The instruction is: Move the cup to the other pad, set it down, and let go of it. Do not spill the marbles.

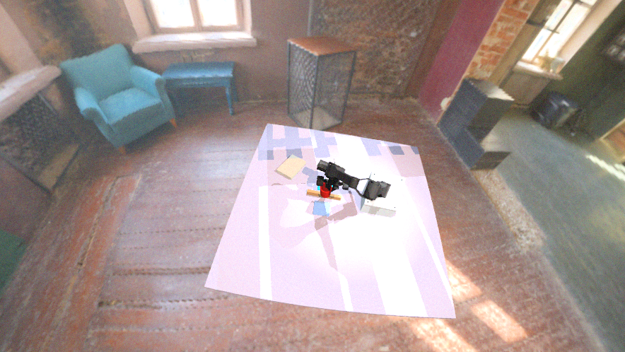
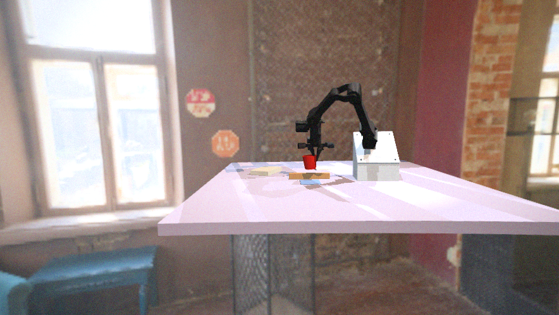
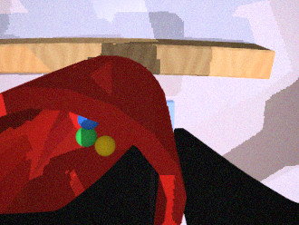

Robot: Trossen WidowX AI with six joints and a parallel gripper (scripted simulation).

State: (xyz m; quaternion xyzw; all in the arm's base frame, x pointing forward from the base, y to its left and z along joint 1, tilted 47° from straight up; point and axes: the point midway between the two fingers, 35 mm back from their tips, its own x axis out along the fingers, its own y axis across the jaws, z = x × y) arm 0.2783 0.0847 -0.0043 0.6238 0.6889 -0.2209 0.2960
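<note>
My gripper is shut on the wall of the red cup, one finger inside and one outside. The cup hangs roughly upright in the air, its bottom higher than the wooden bar. A blue marble, a green marble and a yellow marble lie in it. The blue pad is bare, in front of the bar. A cyan pad shows in part behind the bar, mostly hidden by the gripper and cup.
The low wooden bar lies between the two pads. A flat beige block lies at the back left. The arm's white base box stands to the right.
</note>
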